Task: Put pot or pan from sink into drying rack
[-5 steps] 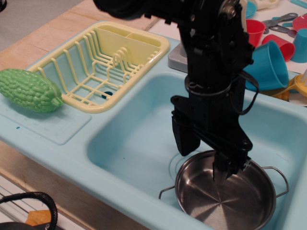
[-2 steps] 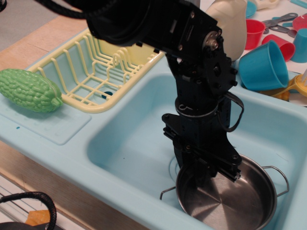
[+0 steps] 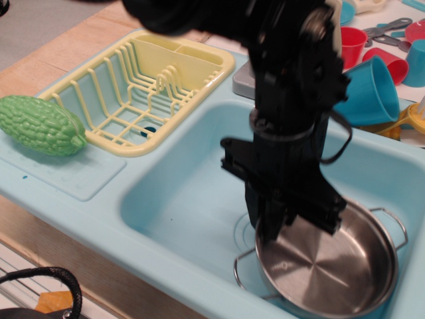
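The shiny steel pot (image 3: 332, 272) with two wire loop handles is in the front right of the light-blue sink (image 3: 179, 193). It looks tilted, with its left side raised off the basin floor. My black gripper (image 3: 269, 234) reaches down from above and is closed on the pot's far-left rim, with one finger inside the pot and one outside. The pale yellow drying rack (image 3: 139, 93) stands to the left behind the sink and holds nothing. The arm hides the basin's drain and back wall.
A bumpy green vegetable (image 3: 40, 125) lies on the draining board left of the rack. Blue cups (image 3: 368, 90) and red cups (image 3: 352, 43) crowd the counter at the back right. A grey object (image 3: 244, 80) sits behind the sink.
My gripper closed on the pot's left rim. The pot has shifted to the right and tipped up.
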{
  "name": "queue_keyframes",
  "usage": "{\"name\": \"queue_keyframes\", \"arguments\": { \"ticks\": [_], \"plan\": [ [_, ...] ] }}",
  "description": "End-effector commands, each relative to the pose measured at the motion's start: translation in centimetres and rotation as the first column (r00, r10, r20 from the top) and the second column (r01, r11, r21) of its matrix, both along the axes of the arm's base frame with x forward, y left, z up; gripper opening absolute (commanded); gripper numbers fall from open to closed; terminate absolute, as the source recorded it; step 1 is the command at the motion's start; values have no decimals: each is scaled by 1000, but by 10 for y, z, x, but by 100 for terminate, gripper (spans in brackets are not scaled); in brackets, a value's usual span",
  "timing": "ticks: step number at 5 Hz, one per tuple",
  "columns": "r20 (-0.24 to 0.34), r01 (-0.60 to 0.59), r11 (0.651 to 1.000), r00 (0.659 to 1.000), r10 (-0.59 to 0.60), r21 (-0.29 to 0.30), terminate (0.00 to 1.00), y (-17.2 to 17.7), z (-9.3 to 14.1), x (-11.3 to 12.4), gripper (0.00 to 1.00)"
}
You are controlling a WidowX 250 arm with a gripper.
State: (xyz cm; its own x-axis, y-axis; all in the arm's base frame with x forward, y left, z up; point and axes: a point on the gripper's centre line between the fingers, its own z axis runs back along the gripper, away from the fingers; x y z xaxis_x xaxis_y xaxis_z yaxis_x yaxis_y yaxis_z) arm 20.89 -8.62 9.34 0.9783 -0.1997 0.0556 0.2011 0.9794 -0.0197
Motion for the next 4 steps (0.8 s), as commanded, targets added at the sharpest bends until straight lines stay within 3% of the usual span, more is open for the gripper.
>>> {"name": "queue_keyframes", "arguments": {
  "ticks": [1, 2, 4],
  "plan": [
    [102, -10, 999, 995, 6, 41, 0, 23, 45, 26, 0],
    [131, -4, 997, 991, -6, 77, 0, 56, 64, 42, 0],
    [157, -18, 997, 988, 6, 81, 0, 124, 76, 56, 0]
  ]
}}
